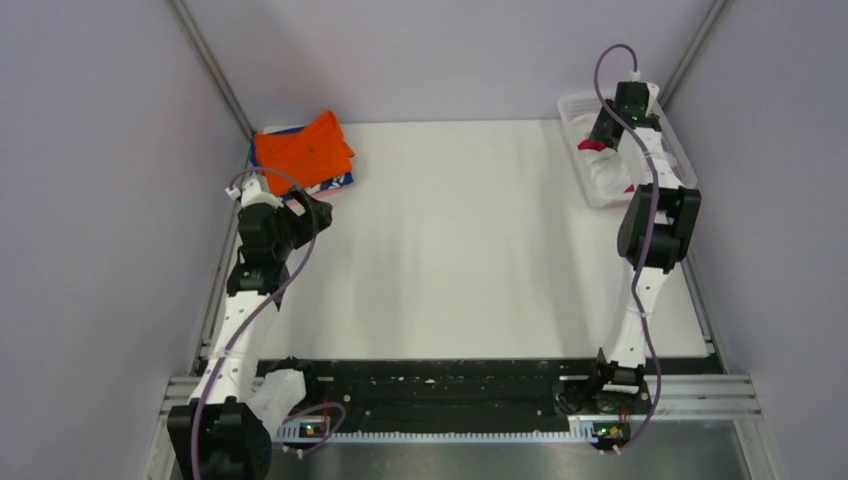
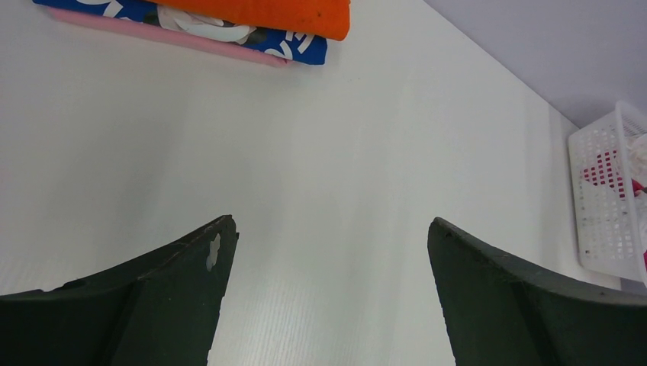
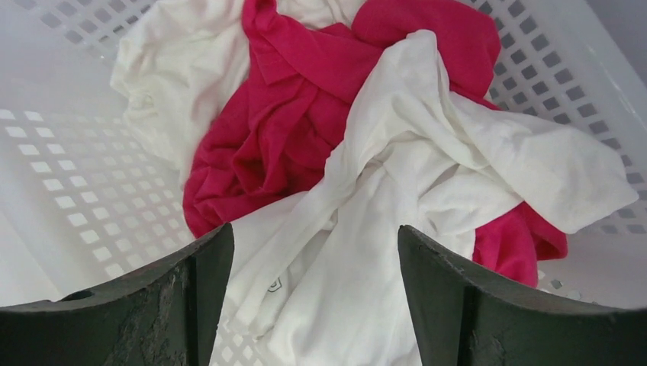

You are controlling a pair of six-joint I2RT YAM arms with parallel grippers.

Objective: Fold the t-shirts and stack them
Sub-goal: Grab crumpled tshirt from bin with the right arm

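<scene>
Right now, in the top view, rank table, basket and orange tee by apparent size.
1. Table, by far the largest.
2. Basket and orange tee look close. The right arm covers part of the basket, so I won't rank them.

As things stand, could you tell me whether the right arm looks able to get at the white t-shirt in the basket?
Probably yes. The right gripper hangs open just above the white t-shirt, which lies partly over the magenta t-shirt in the basket, nothing covering it.
</scene>
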